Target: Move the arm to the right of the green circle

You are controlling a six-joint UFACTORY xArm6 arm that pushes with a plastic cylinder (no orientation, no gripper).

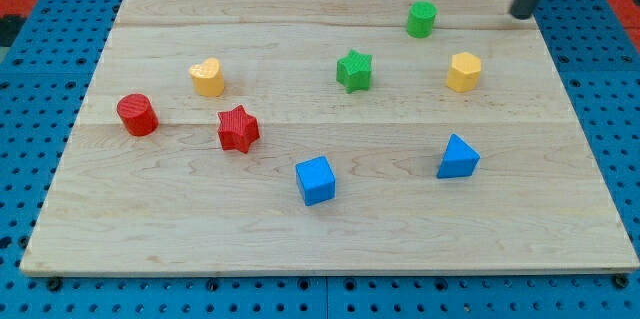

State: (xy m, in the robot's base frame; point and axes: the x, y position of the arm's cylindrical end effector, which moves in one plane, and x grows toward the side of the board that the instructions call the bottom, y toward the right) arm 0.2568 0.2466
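**Ana:** Wooden board [330,229] took up nearly the whole view, lying on a blue pegboard [40,19]. What sat on it?

**Ben:** Eight small blocks. Toward the view's bottom, a blue cube [316,180] and a blue triangular block [458,157]. At the view's left, a red cylinder [137,115], a red star [238,128] and a yellow heart [207,77]. Nearer the view's top, a green star [354,70], a yellow hexagon [464,72] and the green circle [422,19], a short upright cylinder close to the top edge.

**Ana:** And the rod?

**Ben:** My tip [521,15] stood at the view's top right, to the right of the green circle and roughly level with it, well apart, touching no block. It was a bare rod, so it held nothing and had no jaws to open or close.

**Ana:** So how far along was the task?

**Ben:** I judged it largely done, since the tip was already on the correct side. At most, closing in beside the circle remained.
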